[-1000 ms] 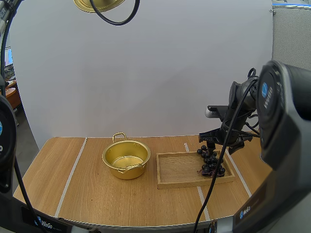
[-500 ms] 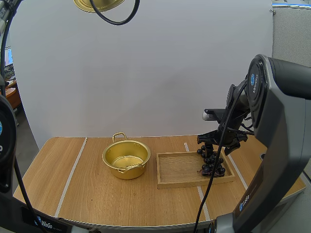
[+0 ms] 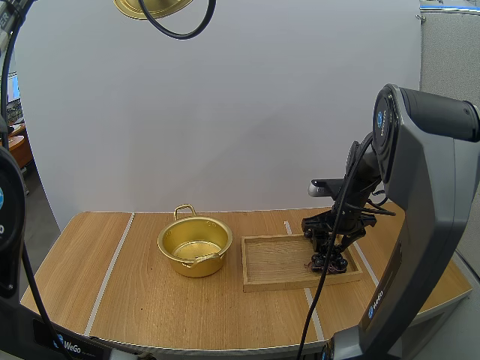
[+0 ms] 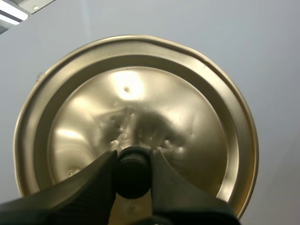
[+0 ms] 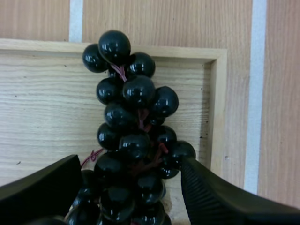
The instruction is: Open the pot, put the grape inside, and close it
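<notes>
Where your right gripper [image 3: 330, 251] sits: low over the wooden tray [image 3: 274, 262], at the tray end farthest from the pot [image 3: 195, 247], right on top of the grapes [image 3: 328, 259].
Right fingers: spread wide, inner faces turned to each other, one finger [image 5: 42, 187] on each side of the bunch, not pinching it.
Grapes: dark bunch on reddish stems, lying on the tray floor. The near berries sit in the gap between your right fingers. The rest of the bunch runs out past the fingertips toward the tray's far rim.
Contact: one finger looks just against an outer berry and the other sits just beside the bunch. You can't tell real touch from the wrist view.
Left gripper [image 4: 133, 161]: raised high, well apart from the table [image 3: 150, 300] and from your right fingers.
Left fingers: pinching the black knob [image 4: 133, 173] of the lid [image 4: 136, 108], one tip on either side of it.
Lid: gold, round, dented near the middle, hanging off the knob just beyond your left fingertips, clear of the pot.
Pot: gold, uncovered, upright on the table just beside the tray's other end, well apart from your right fingers and far below the left ones.
Tray: flat on the table, long side toward you, between the pot and your right fingers.
</notes>
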